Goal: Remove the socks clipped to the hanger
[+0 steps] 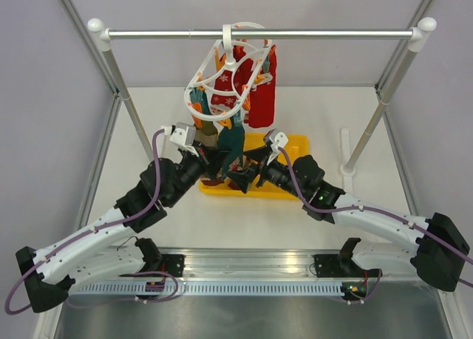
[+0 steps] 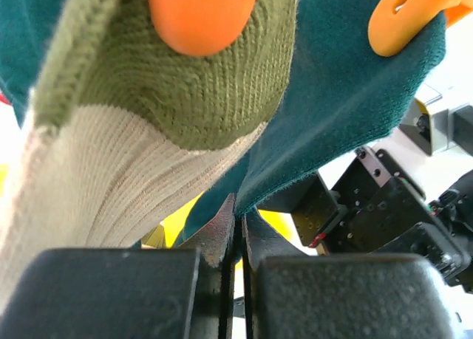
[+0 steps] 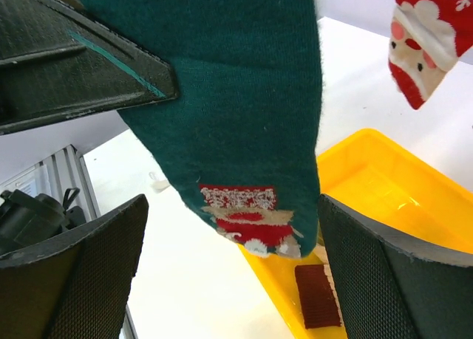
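The white oval hanger (image 1: 222, 77) hangs by its hook from the rail, with orange and teal pegs. Red festive socks (image 1: 262, 95) are clipped at its right. A dark teal sock (image 1: 235, 143) hangs at the front, and a beige and olive sock (image 2: 111, 154) hangs beside it under an orange peg (image 2: 199, 14). My left gripper (image 2: 238, 213) is shut on the teal sock's (image 2: 340, 110) side edge. My right gripper (image 3: 230, 206) is open, with the teal sock's (image 3: 236, 95) printed toe hanging between its fingers. In the top view the left gripper (image 1: 220, 160) and right gripper (image 1: 247, 178) meet under the hanger.
A yellow tray (image 1: 292, 143) lies on the table below the hanger, with a dark red sock (image 3: 318, 295) in it. A red Santa sock (image 3: 425, 36) hangs at the upper right. The metal rail (image 1: 295, 34) stands on slanted legs (image 1: 129, 106) at both sides.
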